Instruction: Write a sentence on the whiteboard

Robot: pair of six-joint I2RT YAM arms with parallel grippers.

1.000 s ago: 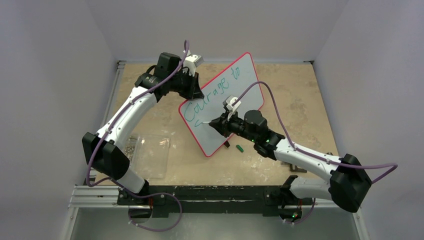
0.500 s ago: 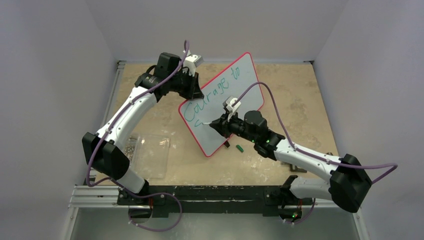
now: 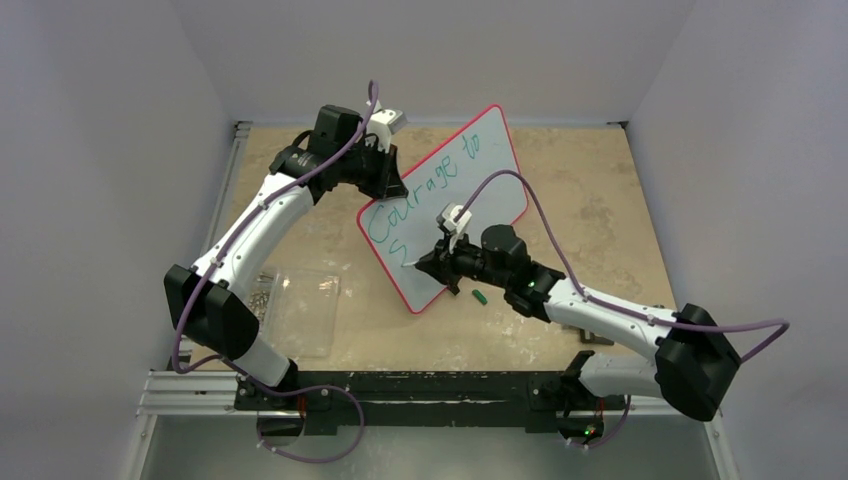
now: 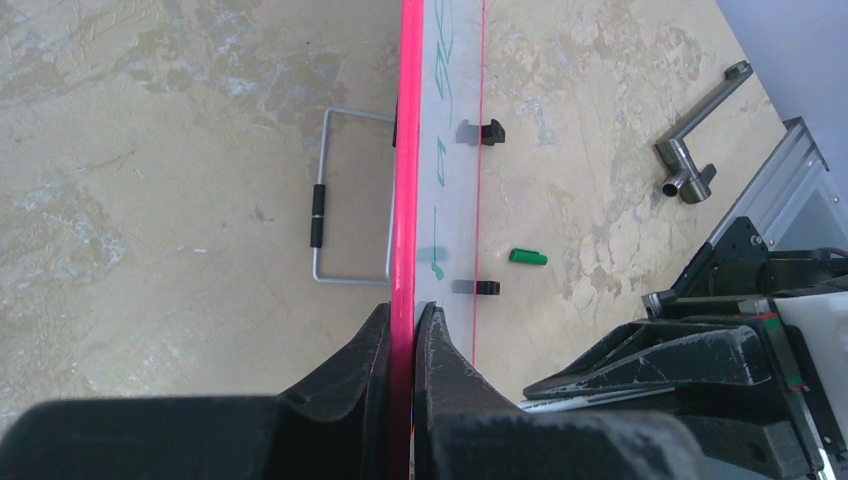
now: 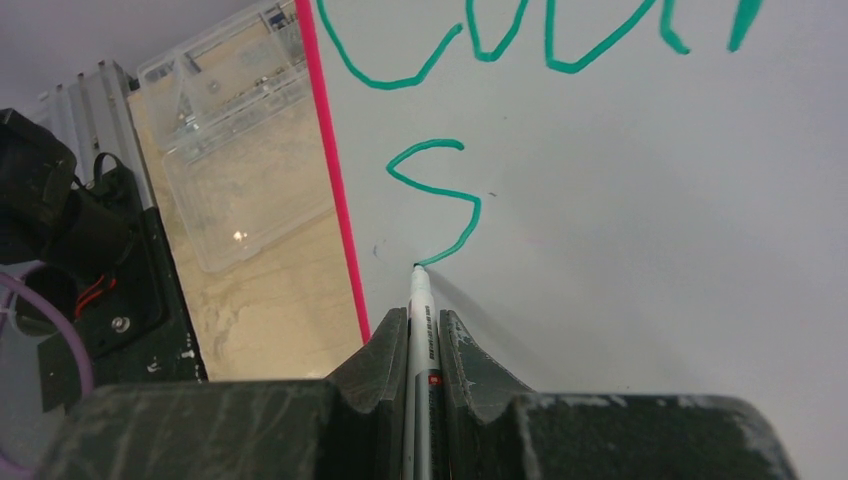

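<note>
The whiteboard (image 3: pixel 470 190) stands tilted on the table, white with a red-pink rim. My left gripper (image 3: pixel 390 188) is shut on its upper left edge; the left wrist view shows both jaws pinching the rim (image 4: pixel 408 200) at the gripper (image 4: pixel 410 318). The sentence (image 3: pixel 420 185) reads "Courage to" in teal, with an "S" (image 5: pixel 437 200) starting a second line. My right gripper (image 5: pixel 422 322) is shut on a white marker (image 5: pixel 420 300) whose tip touches the board (image 5: pixel 620 230) at the bottom of the S. From above, the right gripper (image 3: pixel 422 263) sits at the board's lower left.
A clear plastic box (image 3: pixel 300 310) lies left of the board, near the left arm's base. A green marker cap (image 3: pixel 479 296) lies on the table by the board's lower edge. A metal crank (image 4: pixel 690 160) lies near the right arm. A wire stand (image 4: pixel 335 195) props the board from behind.
The right gripper has slid down and left along the board with the marker, turning a short stroke into a full S. The left arm and board have stayed still.
</note>
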